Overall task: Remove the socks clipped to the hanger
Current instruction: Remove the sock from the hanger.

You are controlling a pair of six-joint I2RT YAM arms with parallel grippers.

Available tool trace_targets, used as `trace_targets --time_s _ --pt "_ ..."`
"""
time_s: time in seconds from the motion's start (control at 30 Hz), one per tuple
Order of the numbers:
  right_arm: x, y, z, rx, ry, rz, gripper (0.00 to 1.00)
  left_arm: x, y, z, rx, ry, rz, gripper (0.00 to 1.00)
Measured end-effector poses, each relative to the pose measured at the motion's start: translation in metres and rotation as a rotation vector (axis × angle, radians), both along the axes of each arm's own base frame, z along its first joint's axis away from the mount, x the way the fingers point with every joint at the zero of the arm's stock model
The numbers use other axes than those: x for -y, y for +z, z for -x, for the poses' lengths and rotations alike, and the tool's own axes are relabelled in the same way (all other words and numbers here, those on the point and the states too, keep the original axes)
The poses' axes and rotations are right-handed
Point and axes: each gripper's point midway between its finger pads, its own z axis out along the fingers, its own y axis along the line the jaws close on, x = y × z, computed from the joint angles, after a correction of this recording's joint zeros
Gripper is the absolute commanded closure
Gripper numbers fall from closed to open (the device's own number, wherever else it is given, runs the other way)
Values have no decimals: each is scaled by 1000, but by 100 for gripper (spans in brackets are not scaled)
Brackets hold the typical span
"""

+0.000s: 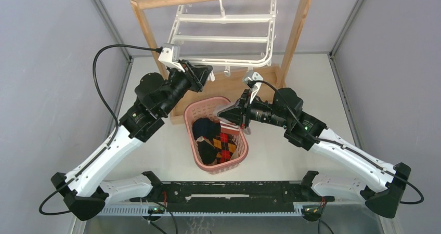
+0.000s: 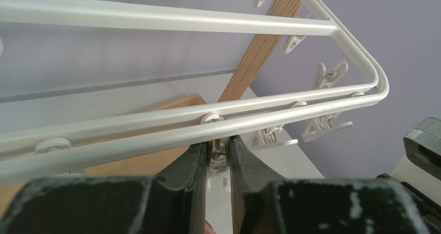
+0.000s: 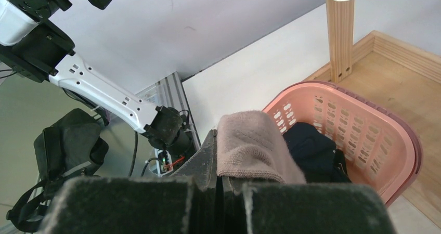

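The white hanger [image 1: 223, 39] hangs from the wooden rack's top bar; its rails fill the left wrist view [image 2: 156, 18]. The clips I can see hold no sock. My left gripper [image 1: 205, 75] is at the hanger's near rail, its fingers [image 2: 200, 161] shut on a small white clip [image 2: 218, 164] that dangles under the rail. My right gripper [image 1: 224, 114] is over the pink basket, shut on a brown sock [image 3: 255, 143] that drapes over one finger. In the basket lie black socks [image 1: 204, 127] [image 3: 312, 151] and a red-yellow argyle sock [image 1: 224, 144].
The pink basket [image 1: 190, 114] [image 3: 374, 125] stands on the table in front of the wooden rack's base board [image 1: 229, 86]. The rack's posts [image 1: 296, 31] [image 3: 340, 36] rise on both sides of the hanger. Grey walls close in left, right and back.
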Motion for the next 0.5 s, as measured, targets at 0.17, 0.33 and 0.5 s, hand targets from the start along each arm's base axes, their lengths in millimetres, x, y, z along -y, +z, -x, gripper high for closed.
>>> trace_targets --time_s 0.17,0.33,0.5 --pt "0 0 0 0 2 0 100 -1 -1 0 -2 3 -1 81" --pt "0 -2 0 -3 2 3 100 -1 -6 0 -19 8 -16 58" --pt "1 -11 1 -14 3 17 100 -3 -17 0 -46 10 -54 42"
